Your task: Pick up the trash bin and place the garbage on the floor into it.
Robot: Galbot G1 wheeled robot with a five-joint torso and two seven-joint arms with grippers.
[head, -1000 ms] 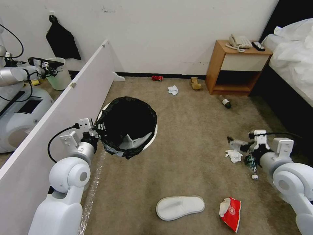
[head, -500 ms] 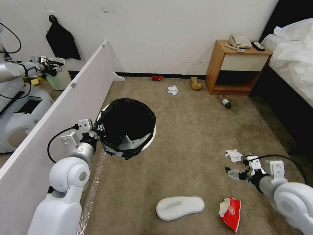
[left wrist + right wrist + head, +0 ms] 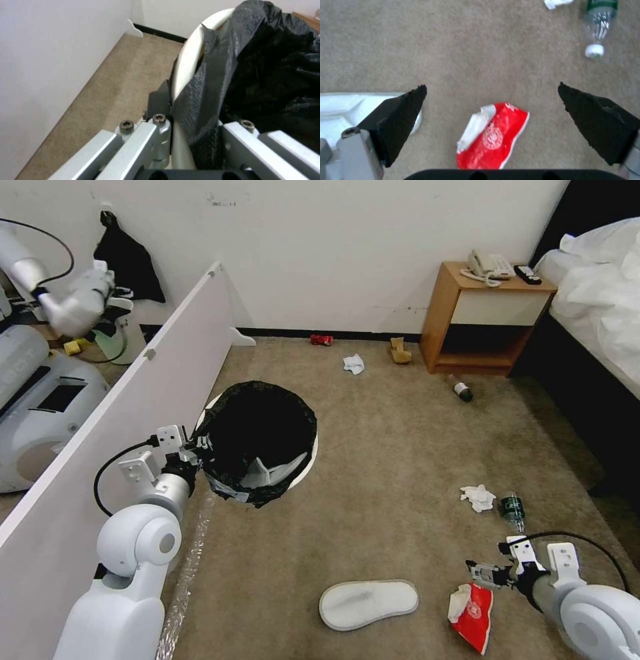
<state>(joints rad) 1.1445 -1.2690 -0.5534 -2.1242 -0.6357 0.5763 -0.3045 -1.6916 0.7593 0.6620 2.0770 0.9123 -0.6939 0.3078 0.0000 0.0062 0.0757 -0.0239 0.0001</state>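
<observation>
The trash bin (image 3: 257, 437), white with a black bag, hangs tilted above the floor (image 3: 400, 460) at left, a white slipper (image 3: 275, 471) inside it. My left gripper (image 3: 197, 445) is shut on its rim; the left wrist view shows the gripper (image 3: 193, 110) clamping rim and bag (image 3: 186, 70). My right gripper (image 3: 477, 571) stands open just over the red-white wrapper (image 3: 472, 610), which lies between its fingers (image 3: 403, 112) in the right wrist view (image 3: 493, 137). Other garbage: a slipper (image 3: 369, 603), tissues (image 3: 478, 497), a bottle (image 3: 513, 510).
Farther off lie a dark bottle (image 3: 460, 390), a tissue (image 3: 354, 364), tan paper (image 3: 400, 351) and a red can (image 3: 321, 339). A white partition board (image 3: 133, 400) runs along the left, another robot (image 3: 40, 380) behind it. Nightstand (image 3: 483, 317) and bed (image 3: 600, 313) stand at right.
My right gripper has pulled back from beside the tissues and bottle and come down over the red-white wrapper. The bin stays held. The other robot's arm behind the partition has risen.
</observation>
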